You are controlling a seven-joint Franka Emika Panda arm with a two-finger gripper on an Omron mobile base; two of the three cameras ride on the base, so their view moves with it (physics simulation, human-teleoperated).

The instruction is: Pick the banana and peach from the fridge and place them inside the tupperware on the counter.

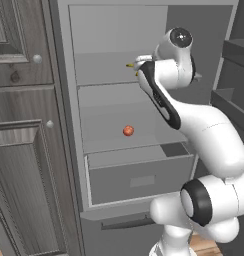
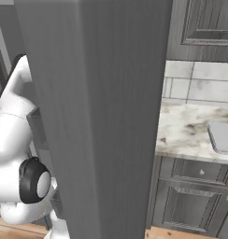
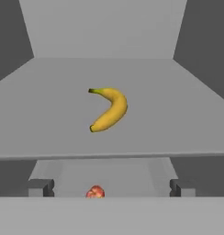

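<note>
Grey all over, the fridge [image 1: 114, 55] stands open with dark wood-grain cabinets [image 1: 19, 150] just to its left. On its upper shelf [image 1: 104, 67] lies the banana [image 3: 109, 110], alone on the plain grey board, curved, with its dark tips turned to the left in the hand view. From the left base view only its yellow end [image 1: 130, 65] peeks out beside the white arm [image 1: 194, 125], which reaches into the fridge at that shelf's height. One shelf lower sits the peach [image 1: 128, 131], small and red-orange, near the middle of its board and apart from everything else. Below the peach's shelf the fridge drawer [image 1: 139, 177] is shut.

The gripper [image 3: 112, 186] has its two dark tips spread wide apart, clamped on nothing, short of the banana and level with the shelf edge.

Right of the fridge's grey side, the marbled counter [image 2: 186, 133] carries the tupperware [image 2: 223, 137], a shallow light-grey tray at the far right edge, nothing visible in the part that shows.
</note>
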